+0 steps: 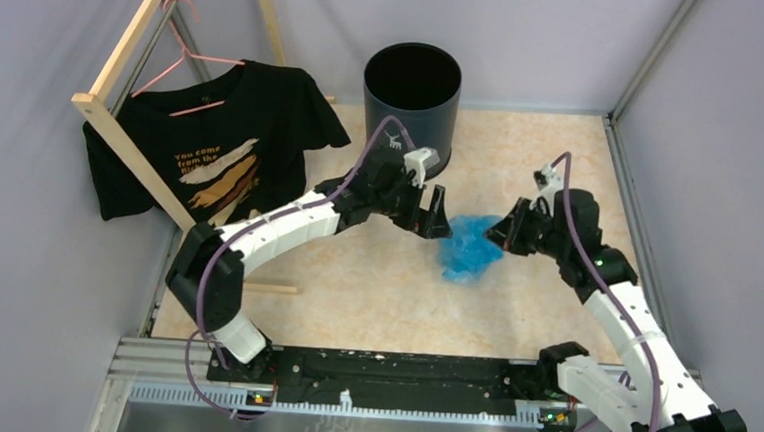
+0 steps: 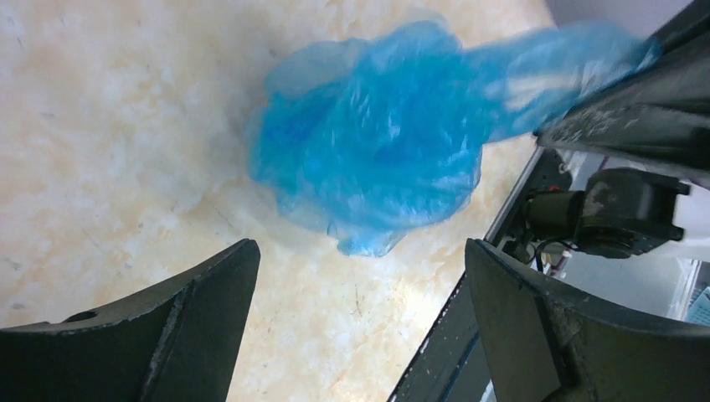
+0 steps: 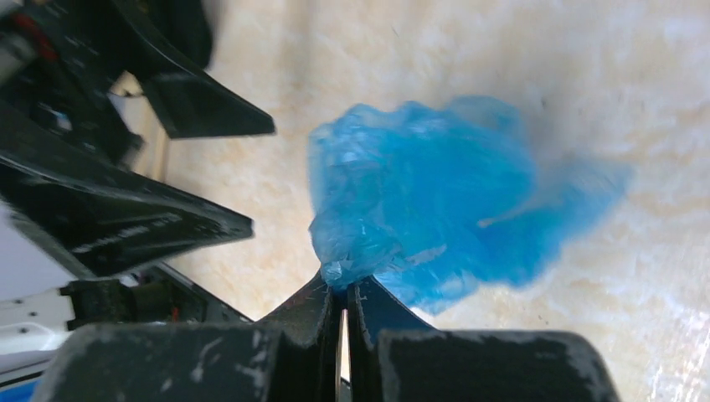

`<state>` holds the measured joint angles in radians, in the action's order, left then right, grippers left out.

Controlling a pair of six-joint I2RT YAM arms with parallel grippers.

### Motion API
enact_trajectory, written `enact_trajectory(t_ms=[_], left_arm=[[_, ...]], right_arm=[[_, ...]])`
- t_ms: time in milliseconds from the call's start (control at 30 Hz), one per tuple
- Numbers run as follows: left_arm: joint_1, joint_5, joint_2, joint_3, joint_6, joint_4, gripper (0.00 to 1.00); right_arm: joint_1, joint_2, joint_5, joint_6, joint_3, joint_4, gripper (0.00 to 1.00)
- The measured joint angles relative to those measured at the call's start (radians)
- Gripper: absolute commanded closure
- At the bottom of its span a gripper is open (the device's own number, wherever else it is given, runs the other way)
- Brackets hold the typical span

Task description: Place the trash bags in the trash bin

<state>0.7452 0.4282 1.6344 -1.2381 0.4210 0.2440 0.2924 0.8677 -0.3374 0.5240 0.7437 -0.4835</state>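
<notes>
Just in front of the round dark grey trash bin (image 1: 410,128), on the side nearer our arm bases and a little to its right, we see the thin, translucent light-blue plastic bag (image 1: 468,246). It is bunched into a loose, crinkled wad over the pale marbled tabletop (image 1: 354,284). It is outside the bin and apart from the bin's wall, which carries a small white deer logo (image 1: 395,142).

From the left wrist, the bag (image 2: 373,151) looks deeper blue where its layers overlap and paler, almost clear, at its thin edges. One tail of it is drawn out sideways. From the right wrist, the bag (image 3: 435,193) glints along its creases. The wad does not rest wholly on the tabletop.

Our right gripper (image 1: 502,231) (image 3: 342,289), further from the bin than the bag's near edge, has its jaws pressed together on a small fold at the bag's rim. Our left gripper (image 1: 432,214) (image 2: 360,251), just in front of the bin, is spread wide beside the bag and grasps nothing.

Left of the bin, a black T-shirt (image 1: 232,147) hangs on a pink hanger (image 1: 182,64).
</notes>
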Motion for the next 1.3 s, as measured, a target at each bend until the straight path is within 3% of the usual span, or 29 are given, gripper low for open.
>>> enact_trajectory(t_ms=[200,333,400,533,667,733,833,967,1033,1167,1300], left_arm=[[0.003,-0.007,-0.242,0.111,-0.052,-0.100,0.01],[0.003,-0.008,-0.396,0.135,-0.081,-0.193,0.01],[0.003,-0.010,-0.428,0.137,-0.084,-0.228,0.01],[0.003,-0.026,-0.404,0.137,-0.083,-0.246,0.01],[0.003,-0.053,-0.314,0.134,-0.078,-0.196,0.02],[0.003,-0.063,-0.283,0.134,-0.073,-0.160,0.01],[0.003,-0.072,-0.272,0.134,-0.067,-0.130,0.01],[0.003,-0.064,-0.278,0.134,-0.056,-0.143,0.01],[0.003,-0.053,-0.277,0.134,-0.050,-0.147,0.01],[0.003,-0.019,-0.266,0.134,-0.028,-0.164,0.01],[0.003,0.006,-0.237,0.134,-0.016,-0.172,0.01]], right_arm=[[0.000,-0.005,-0.021,-0.031,0.313,-0.084,1.00],[0.000,-0.005,-0.063,-0.030,0.447,-0.042,1.00],[0.000,-0.035,-0.084,-0.017,0.397,0.035,1.00],[0.000,-0.073,-0.137,0.076,0.052,0.248,1.00],[0.007,0.099,-0.214,0.188,-0.172,0.273,1.00],[0.013,0.116,-0.223,0.196,-0.152,0.208,1.00],[0.018,0.102,-0.224,0.182,0.053,0.139,1.00],[0.019,0.021,-0.220,0.174,0.274,0.232,1.00],[0.019,-0.050,-0.231,0.193,0.253,0.293,1.00],[0.020,-0.121,-0.279,0.290,0.055,0.447,1.00],[0.022,-0.056,-0.284,0.328,-0.065,0.397,1.00]])
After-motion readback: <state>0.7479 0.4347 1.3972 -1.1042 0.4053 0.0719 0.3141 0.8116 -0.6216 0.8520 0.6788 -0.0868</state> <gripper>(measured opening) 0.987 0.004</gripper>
